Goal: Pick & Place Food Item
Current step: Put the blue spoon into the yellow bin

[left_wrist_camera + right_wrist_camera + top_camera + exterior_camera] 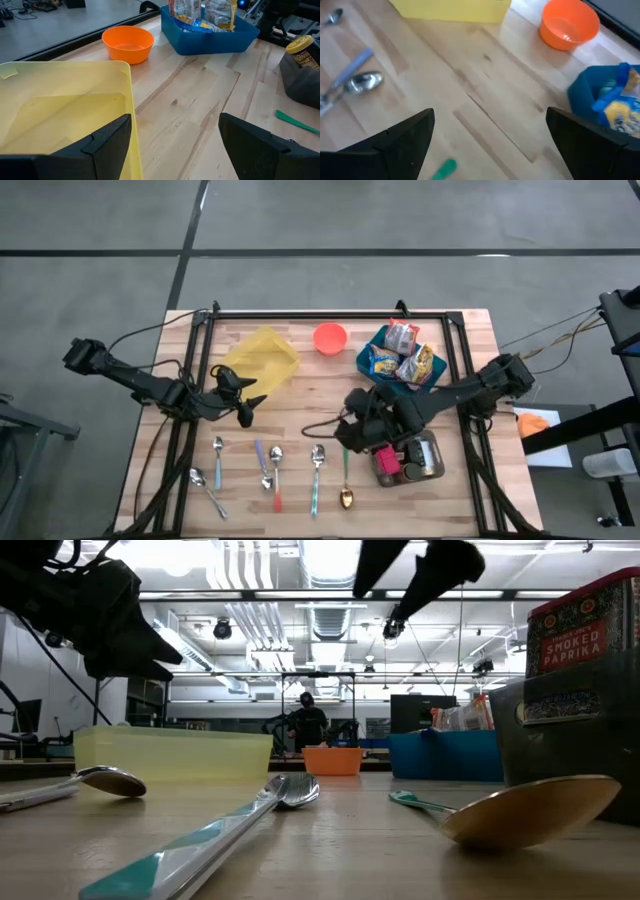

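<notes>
We see the left hand point(243, 402) beside the yellow bin point(263, 357), right hand point(352, 418) mid-surface; both hands' fingers apart, empty.

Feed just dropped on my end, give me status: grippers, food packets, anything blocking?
Left gripper open, empty, beside yellow container. Right gripper open, empty, over bare table. Snack packets untouched in blue bin. Nothing blocking the bin.
</notes>
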### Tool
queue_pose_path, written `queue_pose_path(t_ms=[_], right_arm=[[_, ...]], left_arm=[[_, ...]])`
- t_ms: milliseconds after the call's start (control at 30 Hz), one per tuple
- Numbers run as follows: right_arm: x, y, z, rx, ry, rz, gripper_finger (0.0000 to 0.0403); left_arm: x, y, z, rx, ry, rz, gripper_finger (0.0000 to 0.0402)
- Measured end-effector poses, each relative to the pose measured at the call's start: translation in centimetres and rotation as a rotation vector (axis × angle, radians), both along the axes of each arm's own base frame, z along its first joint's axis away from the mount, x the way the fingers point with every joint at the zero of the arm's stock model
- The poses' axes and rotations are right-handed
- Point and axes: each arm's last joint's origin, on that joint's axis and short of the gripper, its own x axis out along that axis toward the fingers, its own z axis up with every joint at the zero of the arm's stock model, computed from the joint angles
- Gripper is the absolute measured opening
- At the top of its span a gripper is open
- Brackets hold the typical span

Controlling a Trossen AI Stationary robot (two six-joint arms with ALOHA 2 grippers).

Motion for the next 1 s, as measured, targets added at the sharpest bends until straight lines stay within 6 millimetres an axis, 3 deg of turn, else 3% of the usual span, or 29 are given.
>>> queue_pose_path(t_ms=[267,567,800,1000], right_arm=[[1.2,-1.3,0.0,0.224,-0.017,0.005,0.0381],[2.0,-1.0,-1.1,0.464,0.019,-0.018,0.0381],[2.9,-2.2,-2.0,0.444,0.054,0.011,0.0381],[4.4,-1.9,-1.1,0.35,-0.072,0.244,0.0381]], left_arm=[[0.0,0.0,0.0,0.0,0.0,0.001,0.03],[0.0,0.0,0.0,0.0,0.0,0.0,0.03],[0.0,0.0,0.0,-0.002,-0.001,0.002,0.03],[0.0,0.0,0.0,-0.002,-0.001,0.001,0.03]])
